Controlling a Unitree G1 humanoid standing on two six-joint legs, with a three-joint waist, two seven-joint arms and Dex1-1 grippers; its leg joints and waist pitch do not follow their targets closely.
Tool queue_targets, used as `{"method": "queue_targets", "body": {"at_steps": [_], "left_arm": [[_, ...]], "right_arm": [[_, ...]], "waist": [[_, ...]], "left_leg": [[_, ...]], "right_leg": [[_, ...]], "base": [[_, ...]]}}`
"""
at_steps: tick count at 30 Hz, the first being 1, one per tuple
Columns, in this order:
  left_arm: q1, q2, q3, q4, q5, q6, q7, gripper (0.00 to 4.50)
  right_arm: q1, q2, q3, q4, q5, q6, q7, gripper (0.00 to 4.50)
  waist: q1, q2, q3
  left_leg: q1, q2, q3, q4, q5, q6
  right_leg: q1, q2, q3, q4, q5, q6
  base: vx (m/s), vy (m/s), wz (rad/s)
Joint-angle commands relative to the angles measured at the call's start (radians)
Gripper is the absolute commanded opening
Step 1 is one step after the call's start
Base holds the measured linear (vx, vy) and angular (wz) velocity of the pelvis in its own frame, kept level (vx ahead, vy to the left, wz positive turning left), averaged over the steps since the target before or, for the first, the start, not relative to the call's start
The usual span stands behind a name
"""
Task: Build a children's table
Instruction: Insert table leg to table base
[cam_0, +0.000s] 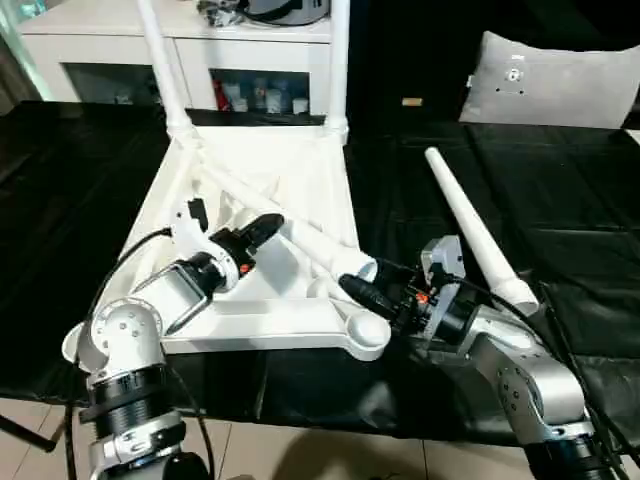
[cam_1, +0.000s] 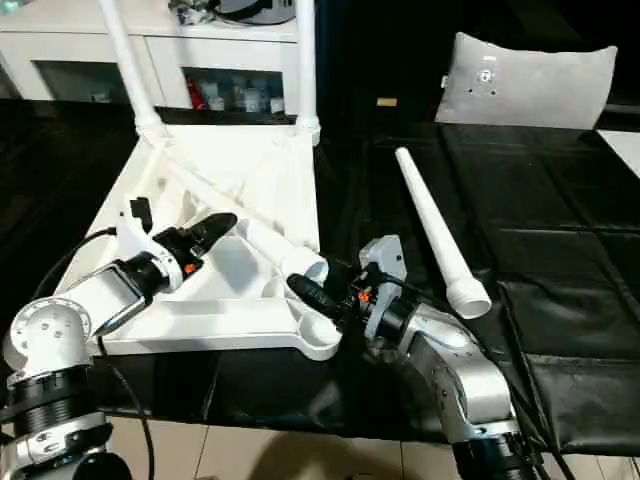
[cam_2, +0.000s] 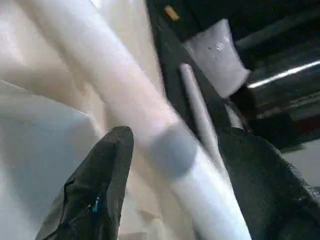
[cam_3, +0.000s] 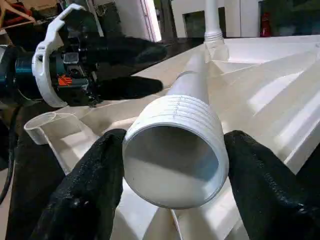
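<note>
The children's table top (cam_0: 262, 322) lies upside down on the black cloth, ribs facing up. Two white legs (cam_0: 160, 60) (cam_0: 338, 60) stand upright in its far corner sockets. A third leg (cam_0: 300, 232) lies slanted across the underside, its threaded wide end (cam_3: 172, 150) toward the near right corner. My left gripper (cam_0: 265, 230) straddles this leg at mid-length, open, with a gap at each finger (cam_2: 102, 185). My right gripper (cam_0: 352, 285) is shut on the threaded end, one finger on each side. The fourth leg (cam_0: 470, 225) lies loose on the cloth to the right.
A grey-white cushion (cam_0: 550, 85) sits at the back right. A white cabinet (cam_0: 120, 40) with shelves stands behind the table top. Black cloth (cam_0: 570, 200) covers the work surface, and its near edge drops to a tiled floor (cam_0: 330, 462).
</note>
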Motion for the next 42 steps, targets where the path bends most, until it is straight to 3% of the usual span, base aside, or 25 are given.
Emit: {"method": "queue_targets", "body": {"at_steps": [1, 4, 6, 8, 9, 11, 16, 22, 29, 31, 32, 33, 42], "left_arm": [[-0.019, -0.017, -0.017, 0.002, -0.012, 0.010, 0.010, 3.17], [-0.037, -0.049, 0.003, 0.032, -0.020, -0.002, 0.030, 3.17], [-0.041, -0.070, 0.018, 0.067, -0.027, -0.019, 0.069, 2.61], [-0.041, -0.074, 0.023, 0.073, -0.032, -0.022, 0.080, 2.61], [-0.041, -0.079, 0.034, 0.084, -0.047, -0.015, 0.084, 2.61], [-0.040, -0.079, 0.038, 0.094, -0.046, -0.013, 0.089, 2.47], [-0.029, -0.062, 0.019, 0.120, 0.000, -0.010, 0.102, 2.47], [-0.034, -0.060, 0.012, 0.140, -0.013, -0.026, 0.113, 2.47], [-0.073, -0.072, 0.027, 0.182, -0.028, -0.077, 0.084, 2.60], [-0.080, -0.069, 0.027, 0.193, -0.033, -0.092, 0.073, 2.53], [-0.082, -0.067, 0.027, 0.196, -0.037, -0.096, 0.070, 2.34], [-0.083, -0.066, 0.026, 0.199, -0.040, -0.100, 0.069, 2.27], [-0.085, -0.060, 0.018, 0.214, -0.052, -0.111, 0.045, 2.11]], "right_arm": [[-0.013, -0.002, 0.010, -0.028, 0.004, 0.006, 0.004, 2.76], [-0.010, 0.001, 0.012, -0.033, 0.005, 0.007, 0.003, 2.76], [-0.008, 0.003, 0.014, -0.036, 0.006, 0.008, 0.002, 2.76], [-0.008, 0.003, 0.014, -0.036, 0.006, 0.008, 0.002, 2.76], [-0.009, 0.003, 0.015, -0.035, 0.004, 0.006, 0.003, 2.76], [-0.009, 0.003, 0.016, -0.033, 0.003, 0.005, 0.003, 2.76], [-0.010, 0.002, 0.020, -0.031, 0.001, 0.005, 0.005, 2.76], [-0.011, -0.001, 0.027, -0.028, -0.002, 0.004, 0.008, 2.76], [-0.004, -0.004, 0.040, -0.029, -0.007, 0.001, 0.015, 2.76], [-0.003, -0.002, 0.043, -0.030, -0.008, 0.001, 0.014, 2.76], [-0.003, -0.002, 0.043, -0.030, -0.008, 0.001, 0.013, 2.76], [-0.002, -0.002, 0.043, -0.030, -0.008, 0.001, 0.012, 2.76], [0.006, -0.009, 0.047, -0.032, -0.014, -0.002, 0.016, 2.76]], "waist": [[0.002, -0.002, -0.073], [0.000, -0.004, -0.073], [0.001, -0.004, -0.072], [0.001, -0.005, -0.072], [0.003, 0.012, -0.072], [0.000, 0.001, -0.072], [0.000, 0.004, -0.073], [0.002, 0.004, -0.074], [0.005, 0.004, -0.075], [0.005, 0.003, -0.073], [0.005, 0.009, -0.074], [0.004, 0.005, -0.074], [0.002, 0.008, -0.074]], "left_leg": [[-0.004, 0.020, 0.003, -0.062, -0.122, 0.083], [-0.008, 0.017, 0.003, -0.060, -0.105, 0.092], [-0.007, 0.015, 0.003, -0.060, -0.121, 0.091], [-0.008, 0.016, 0.002, -0.061, -0.121, 0.091], [-0.006, 0.016, 0.000, -0.061, -0.125, 0.088], [-0.007, 0.015, 0.001, -0.062, -0.130, 0.089], [-0.006, 0.017, -0.001, -0.063, -0.133, 0.089], [-0.008, 0.019, -0.002, -0.062, -0.122, 0.091], [-0.005, 0.018, -0.001, -0.061, -0.123, 0.086], [-0.007, 0.017, -0.001, -0.062, -0.125, 0.089], [-0.007, 0.018, -0.002, -0.062, -0.125, 0.089], [-0.008, 0.017, -0.002, -0.061, -0.123, 0.089], [-0.007, 0.018, -0.002, -0.062, -0.131, 0.087]], "right_leg": [[0.059, -0.049, 0.034, -0.081, -0.267, -0.178], [0.061, -0.047, 0.033, -0.081, -0.246, -0.176], [0.062, -0.049, 0.032, -0.085, -0.275, -0.168], [0.061, -0.048, 0.032, -0.085, -0.283, -0.161], [0.060, -0.049, 0.030, -0.084, -0.287, -0.161], [0.061, -0.046, 0.029, -0.087, -0.282, -0.157], [0.060, -0.046, 0.029, -0.088, -0.285, -0.150], [0.063, -0.049, 0.030, -0.082, -0.243, -0.175], [0.061, -0.051, 0.031, -0.085, -0.254, -0.171], [0.063, -0.050, 0.030, -0.084, -0.247, -0.170], [0.063, -0.051, 0.029, -0.083, -0.244, -0.172], [0.064, -0.049, 0.029, -0.083, -0.237, -0.172], [0.065, -0.050, 0.029, -0.083, -0.236, -0.180]], "base": [[0.000, 0.000, 0.00], [0.000, 0.000, 0.00], [0.000, 0.000, 0.00], [0.000, 0.000, 0.00], [0.000, 0.000, 0.00], [0.000, 0.000, 0.00], [0.000, 0.000, 0.00], [0.000, 0.000, 0.00], [0.000, 0.000, 0.00], [0.000, 0.000, 0.00], [0.000, 0.000, 0.00], [0.000, 0.000, 0.00], [0.000, 0.000, 0.00]]}}
